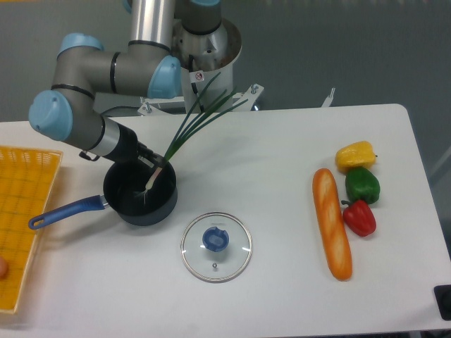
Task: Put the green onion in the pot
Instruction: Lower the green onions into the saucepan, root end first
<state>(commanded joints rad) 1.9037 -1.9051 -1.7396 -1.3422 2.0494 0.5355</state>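
While the green onion (189, 125) leans root-down in the pot (140, 189), left of center, the gripper (158, 161) clamps its stalk.

The arm (106, 67) reached from its base at the table's far edge out to the left, then bent back down — wrist angled low. The gripper (156, 161) was small and dark; its jaws gripped the green onion's stalk.
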